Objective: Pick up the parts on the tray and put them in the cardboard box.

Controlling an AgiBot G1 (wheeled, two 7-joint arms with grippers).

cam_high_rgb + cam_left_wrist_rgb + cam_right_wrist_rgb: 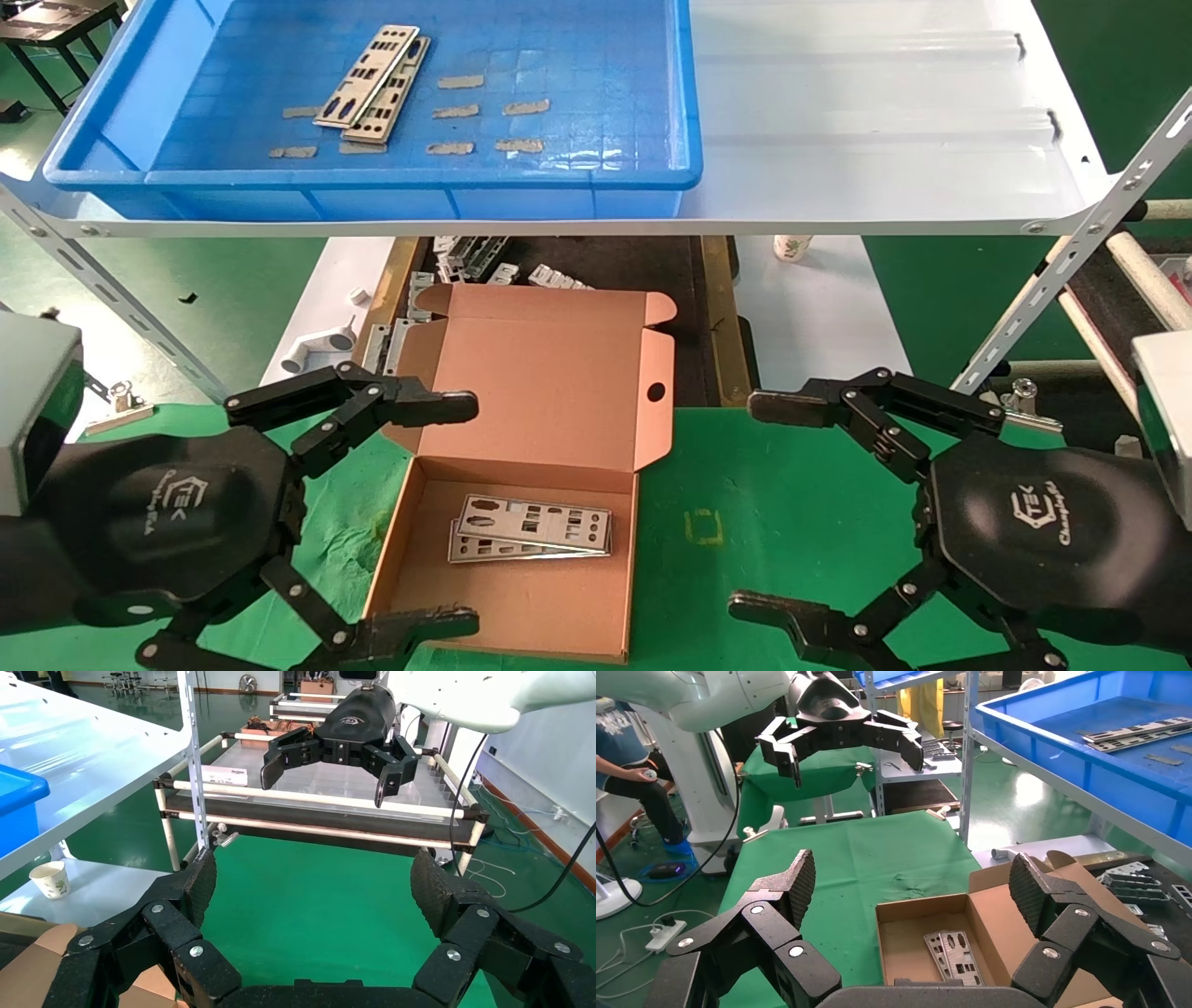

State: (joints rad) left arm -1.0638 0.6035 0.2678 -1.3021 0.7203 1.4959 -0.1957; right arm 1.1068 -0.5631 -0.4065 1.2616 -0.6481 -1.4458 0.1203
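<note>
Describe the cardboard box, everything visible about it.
The cardboard box is a shallow brown corrugated mailer, lying open on the green cloth between the two grippers. Its hinged lid is folded back away from the robot, with side flaps and a round hole near its right edge. Two silver punched plates lie overlapping on its floor. The open left gripper hangs over its left wall; the right gripper, also open, is beside it, clear.

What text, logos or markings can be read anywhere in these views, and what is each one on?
"TEK", a logo on the back of the left gripper.
"TEK", the same logo on the back of the right gripper.
Script wording beside each logo: too small to read.
Yellow square outline on the green mat: a mark, no letters.
Green print on the paper cup: unreadable.
White label on the far rack: blurred.
</note>
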